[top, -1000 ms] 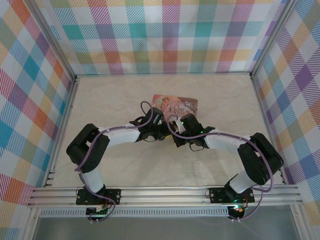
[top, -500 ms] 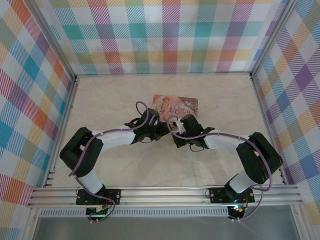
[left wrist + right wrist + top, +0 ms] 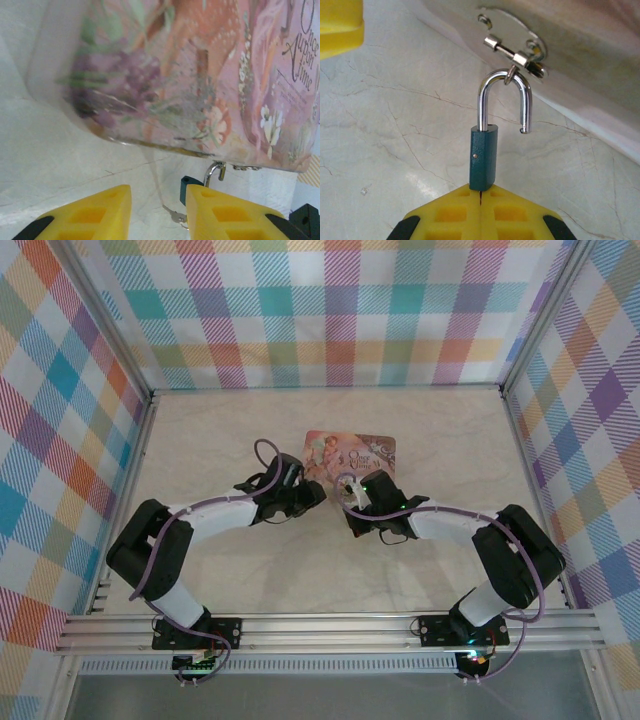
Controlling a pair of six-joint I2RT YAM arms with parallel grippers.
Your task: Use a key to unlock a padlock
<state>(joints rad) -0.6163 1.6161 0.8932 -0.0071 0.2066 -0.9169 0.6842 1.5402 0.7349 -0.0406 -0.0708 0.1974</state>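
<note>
A pale marbled worktop (image 3: 200, 440) lies inside bright checked walls (image 3: 340, 310). The right pincer (image 3: 480, 192) is clamped on the green body of the padlock (image 3: 483, 157), just beside the near edge of the pink printed box (image 3: 350, 450). The padlock's shackle (image 3: 502, 100) stands sprung, one leg free of the body, and is hooked through a small ring on the box's metal hasp (image 3: 512, 42). The left pincer (image 3: 155, 210) is parted and grips nothing, low at the box's near left corner. A small silver piece, seemingly the key (image 3: 175, 215), shows between its fingers.
</note>
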